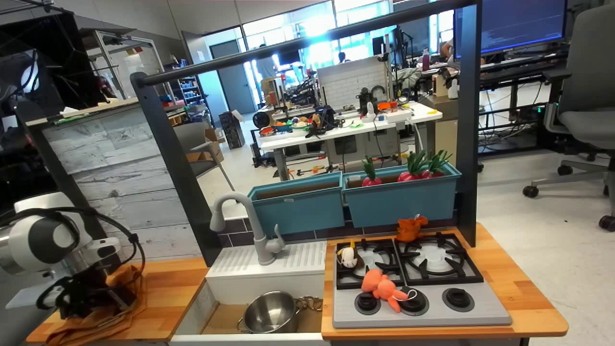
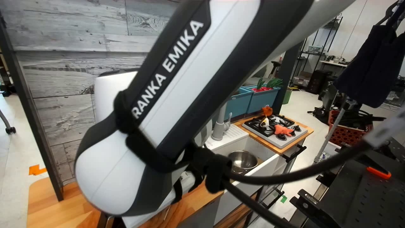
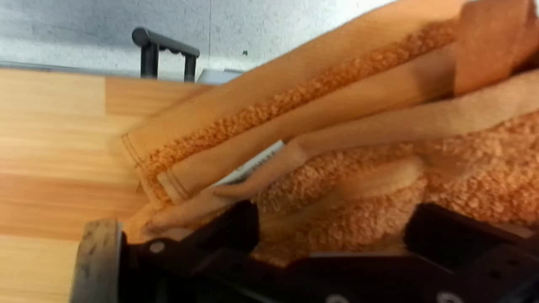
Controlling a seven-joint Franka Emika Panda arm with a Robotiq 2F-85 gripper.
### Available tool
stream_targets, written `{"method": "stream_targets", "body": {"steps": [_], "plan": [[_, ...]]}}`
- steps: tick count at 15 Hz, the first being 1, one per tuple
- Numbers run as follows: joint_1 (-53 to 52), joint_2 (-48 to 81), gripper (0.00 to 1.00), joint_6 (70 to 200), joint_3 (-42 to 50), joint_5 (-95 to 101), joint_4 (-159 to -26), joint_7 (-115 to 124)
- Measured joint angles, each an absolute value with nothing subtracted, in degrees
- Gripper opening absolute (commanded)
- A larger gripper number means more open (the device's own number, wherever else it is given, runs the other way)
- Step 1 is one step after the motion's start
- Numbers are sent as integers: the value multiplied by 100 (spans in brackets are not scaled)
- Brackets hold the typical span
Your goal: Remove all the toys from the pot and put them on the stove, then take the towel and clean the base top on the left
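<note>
Towel (image 3: 337, 139) on base top (image 3: 54, 168) — wooden counter, likely

Grey faucet (image 1: 260, 236) left of centre in an exterior view; two blue planters (image 1: 402, 202), radishes (image 1: 408, 177) in the right one; monitor (image 1: 521, 24) and chair (image 1: 588, 81) upper right. At right in an exterior view: red basket (image 2: 345, 131), apparently holding cables (image 2: 351, 117).

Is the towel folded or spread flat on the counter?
Folded and rumpled: in the wrist view, the towel shows stacked edges and raised creases rather than one flat layer.
</note>
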State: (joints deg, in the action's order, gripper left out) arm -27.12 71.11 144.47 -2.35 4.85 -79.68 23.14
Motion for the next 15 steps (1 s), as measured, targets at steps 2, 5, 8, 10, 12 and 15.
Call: {"method": "stream_targets", "body": {"steps": [2,5,8,10,12,15], "plan": [[-2964,6948,100,14201,-110,485,-8187,2540],[-3064,6818,100,13979,238,485,-8397,2886],[-2973,6799,100,13807,687,485,-8475,3217],[-2869,6798,100,13676,867,487,-8497,3330],[-2791,6794,100,13635,900,515,-8512,3338],[-2862,6738,100,13659,822,653,-8562,3331]]}}
